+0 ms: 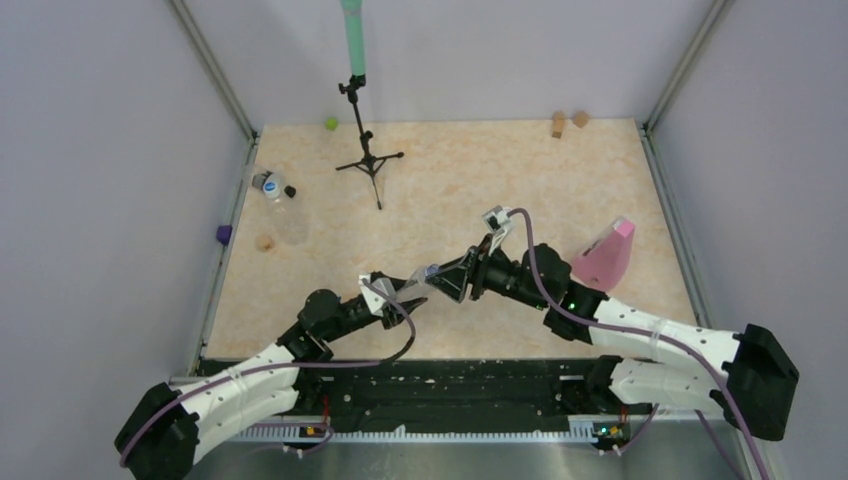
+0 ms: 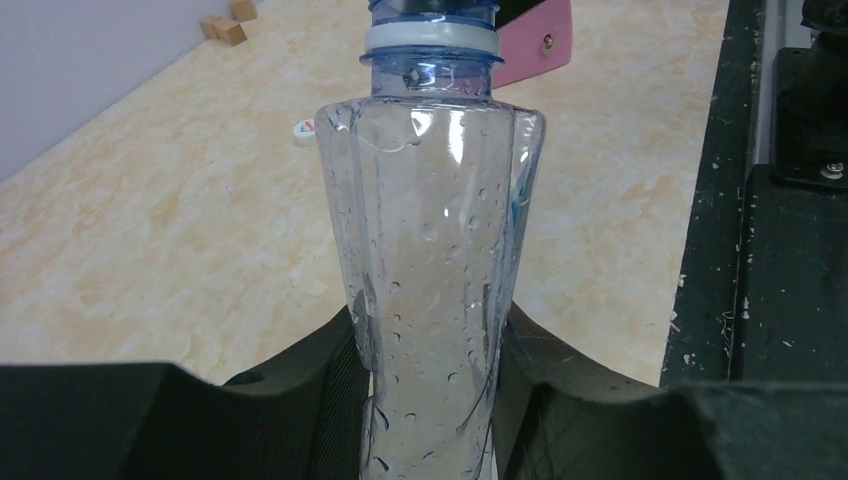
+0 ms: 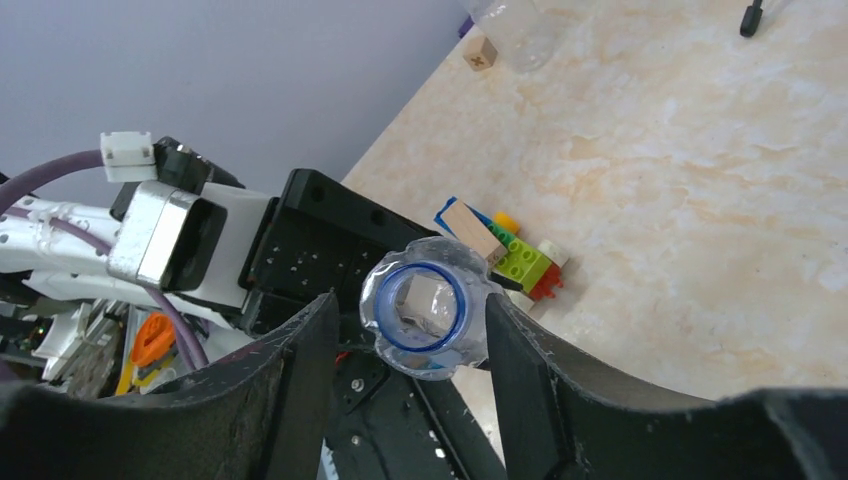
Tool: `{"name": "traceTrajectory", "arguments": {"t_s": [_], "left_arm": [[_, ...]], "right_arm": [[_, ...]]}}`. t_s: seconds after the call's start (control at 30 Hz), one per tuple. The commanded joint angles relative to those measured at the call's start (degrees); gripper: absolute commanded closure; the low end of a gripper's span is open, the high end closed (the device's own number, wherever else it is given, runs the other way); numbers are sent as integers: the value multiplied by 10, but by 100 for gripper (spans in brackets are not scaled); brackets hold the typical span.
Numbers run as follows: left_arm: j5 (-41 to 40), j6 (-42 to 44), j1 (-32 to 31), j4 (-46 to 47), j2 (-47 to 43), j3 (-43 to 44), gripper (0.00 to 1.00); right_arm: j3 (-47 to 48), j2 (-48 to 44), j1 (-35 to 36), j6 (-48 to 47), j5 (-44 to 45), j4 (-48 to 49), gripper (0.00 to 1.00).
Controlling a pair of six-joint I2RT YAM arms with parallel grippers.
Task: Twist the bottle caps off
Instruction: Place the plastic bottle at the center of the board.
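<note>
**Bottle [image 2: 430, 250] held over the near middle of the table [image 1: 520, 170]**

Top view: shows left gripper [image 1: 410, 292] and right gripper [image 1: 438, 276] meeting tip to tip, with the bottle barely visible between them. Finds a second bottle [image 1: 287, 218] lying near the left edge, a blue-and-white cap at its far end and a black cap just beside that. Places a pink wedge [image 1: 605, 255] just beyond the right arm and a tripod [image 1: 368, 155] towards the far side.

Left wrist: shows the left fingers [image 2: 330, 400] pressed against both sides of the bottle's lower body, pinching it. Picks out droplets on the clear wall and a white ring under a blue neck at the frame's top edge. Cuts off whatever sits above that. Finds a white cap [image 2: 304, 130] loose on the table beyond.

Right wrist: looks end-on at the bottle's top, a blue ring inside crinkled clear plastic, bracketed by the right fingers [image 3: 530, 380]. Shows one finger touching and a thin gap at the other. Cannot tell whether they squeeze. Finds a brick pile [image 3: 520, 262] on the table just beyond.
</note>
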Motion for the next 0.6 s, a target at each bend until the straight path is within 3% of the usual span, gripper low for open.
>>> {"name": "traceTrajectory", "arguments": {"t_s": [0.0, 0.17, 0.43, 0.57], "left_arm": [[17, -8, -2, 35, -5, 16, 90], [18, -6, -2, 49, -13, 8, 90], [1, -7, -2, 51, -9, 9, 89], [-16, -8, -2, 63, -11, 0, 86]], "right_arm": [[23, 12, 4, -6, 41, 43, 46], [27, 24, 4, -23, 54, 21, 48], [27, 58, 4, -31, 20, 63, 71], [36, 70, 4, -42, 2, 48, 72]]}}
